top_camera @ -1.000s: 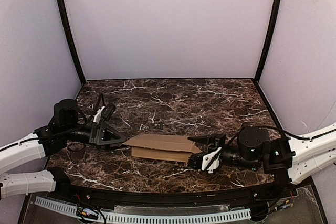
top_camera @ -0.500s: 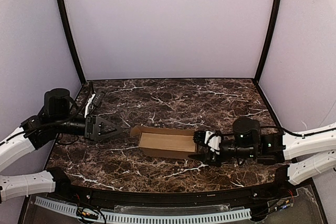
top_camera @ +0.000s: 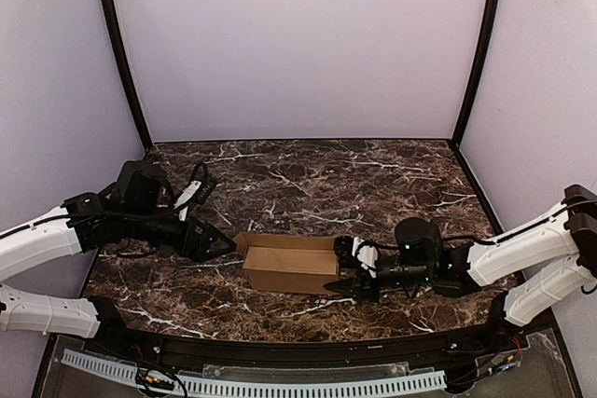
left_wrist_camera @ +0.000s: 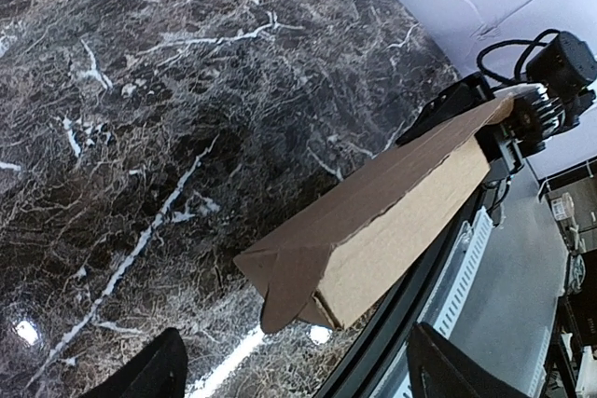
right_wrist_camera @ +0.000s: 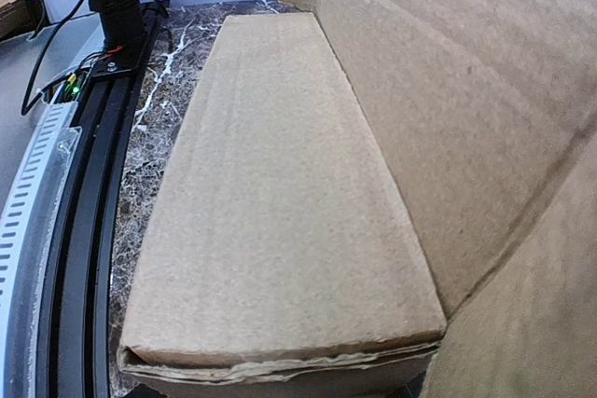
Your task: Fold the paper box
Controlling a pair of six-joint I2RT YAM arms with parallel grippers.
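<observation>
The top view looks down from above and behind the arms over the whole desk (top_camera: 308,174). The left wrist view faces the paper box (left_wrist_camera: 392,216) from nearby, the right wrist view almost touches it; all three share it

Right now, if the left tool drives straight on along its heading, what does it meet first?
The box: the left tool points at its left end, where an open flap sticks out. Probably the flap first; depth is unclear.
</observation>
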